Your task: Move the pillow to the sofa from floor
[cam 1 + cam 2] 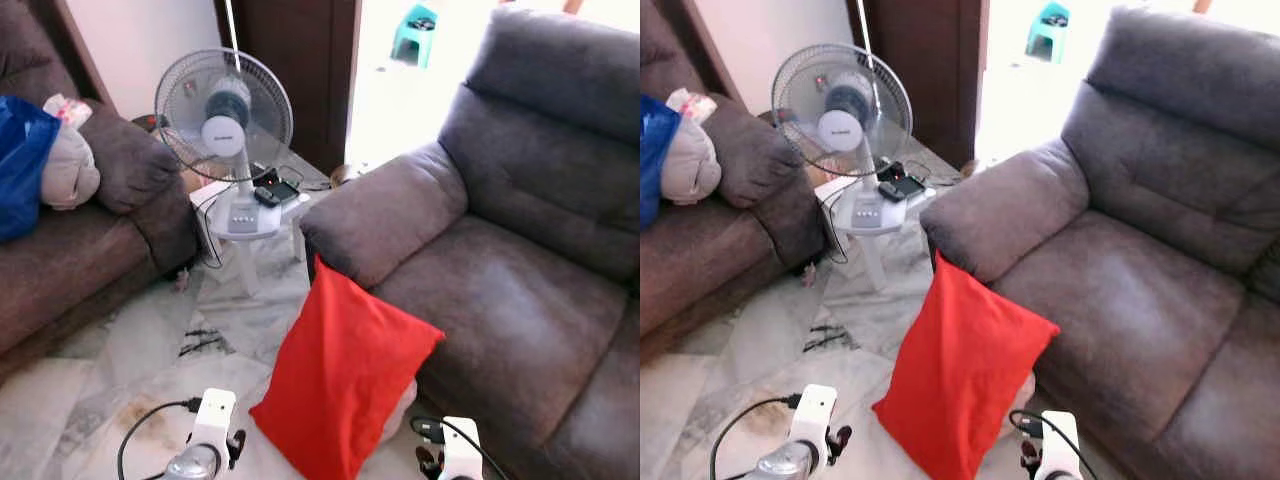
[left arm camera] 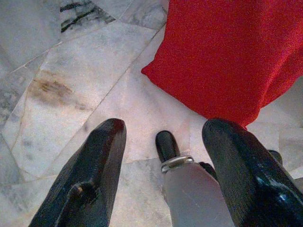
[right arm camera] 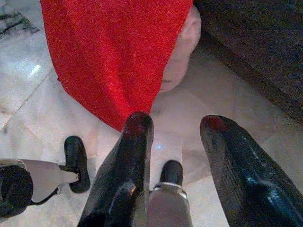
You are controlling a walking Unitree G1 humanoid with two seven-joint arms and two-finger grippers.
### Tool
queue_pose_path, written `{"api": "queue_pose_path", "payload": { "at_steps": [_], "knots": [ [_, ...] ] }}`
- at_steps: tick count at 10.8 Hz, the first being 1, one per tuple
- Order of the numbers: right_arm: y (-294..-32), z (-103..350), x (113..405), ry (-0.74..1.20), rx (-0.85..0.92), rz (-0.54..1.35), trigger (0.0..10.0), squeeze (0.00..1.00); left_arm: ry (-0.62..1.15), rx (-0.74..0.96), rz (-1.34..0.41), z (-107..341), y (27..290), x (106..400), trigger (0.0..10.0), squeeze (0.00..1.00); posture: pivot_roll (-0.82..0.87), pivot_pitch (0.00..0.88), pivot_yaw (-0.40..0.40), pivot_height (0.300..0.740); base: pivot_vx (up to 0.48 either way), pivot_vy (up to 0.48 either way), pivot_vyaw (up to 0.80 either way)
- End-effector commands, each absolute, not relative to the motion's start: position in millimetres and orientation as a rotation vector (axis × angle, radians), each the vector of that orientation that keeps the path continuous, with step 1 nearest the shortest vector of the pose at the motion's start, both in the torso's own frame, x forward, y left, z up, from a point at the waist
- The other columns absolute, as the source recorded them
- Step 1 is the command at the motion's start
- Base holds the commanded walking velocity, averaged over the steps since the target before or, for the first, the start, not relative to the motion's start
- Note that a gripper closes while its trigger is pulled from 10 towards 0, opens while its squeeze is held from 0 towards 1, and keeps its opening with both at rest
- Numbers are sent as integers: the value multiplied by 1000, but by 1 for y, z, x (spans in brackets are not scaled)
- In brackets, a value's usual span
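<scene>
While the red pillow [image 1: 340,375] stands on the marble floor [image 1: 100,380], it leans with its upper corner against the front of the grey sofa [image 1: 520,290], just under the armrest [image 1: 385,215]. Its lower corner touches the floor tiles. A pale cushion [image 3: 182,47] lies behind the pillow, between it and the base of the sofa, and it is mostly hidden.

The left gripper [image 2: 163,142] hangs low over the floor, near the lower corner of the pillow but not touching it. Its two black fingers [image 2: 102,161] are spread apart and hold nothing. The right gripper [image 3: 175,142] is also low, just beside the bottom edge of the pillow, with the dark side of the sofa near it. Its fingers [image 3: 135,156] are spread too, and nothing is between them. In the head views both wrists [image 1: 210,430] are at the lower edge, one on each side of the pillow.

Further away, a white standing fan [image 1: 225,115] is on a small white table [image 1: 245,225] between the two sofas, with a dark phone [image 1: 275,192] beside its base. On the left there is a second brown sofa [image 1: 80,250], and a blue bag [image 1: 20,165] and a beige bundle [image 1: 68,170] lie on it. A black cable [image 1: 150,425] loops from the left wrist above the floor.
</scene>
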State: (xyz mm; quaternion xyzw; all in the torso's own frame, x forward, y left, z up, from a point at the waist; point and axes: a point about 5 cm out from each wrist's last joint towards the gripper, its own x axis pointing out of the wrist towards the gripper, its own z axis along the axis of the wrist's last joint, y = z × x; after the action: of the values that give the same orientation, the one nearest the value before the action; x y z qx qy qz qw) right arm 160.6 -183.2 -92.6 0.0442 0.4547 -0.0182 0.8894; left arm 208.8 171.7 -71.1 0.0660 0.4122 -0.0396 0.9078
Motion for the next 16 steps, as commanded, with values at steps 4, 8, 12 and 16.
{"api": "queue_pose_path", "payload": {
  "at_steps": [4, 8, 12, 16],
  "knots": [
    [-185, -93, 158, 947, 94, -36, 10000, 0, 864, 150, -89, -72, 172, 207, 10000, 0, -9, 0, -11, 740, 295, 0, 0],
    [-171, -93, 163, 951, 97, -25, 10000, 0, 866, 152, -92, -73, 172, 207, 10000, 0, -9, 0, -10, 740, 296, 0, 0],
    [-171, -93, 164, 962, 97, -29, 10000, 0, 867, 154, -92, -73, 172, 207, 10000, 0, -10, 0, -9, 740, 294, 0, 0],
    [-193, -96, 147, 953, 76, -30, 10000, 0, 867, 154, -93, -73, 172, 207, 10000, 0, -9, 0, -11, 740, 287, 0, 280]
  ]
}}
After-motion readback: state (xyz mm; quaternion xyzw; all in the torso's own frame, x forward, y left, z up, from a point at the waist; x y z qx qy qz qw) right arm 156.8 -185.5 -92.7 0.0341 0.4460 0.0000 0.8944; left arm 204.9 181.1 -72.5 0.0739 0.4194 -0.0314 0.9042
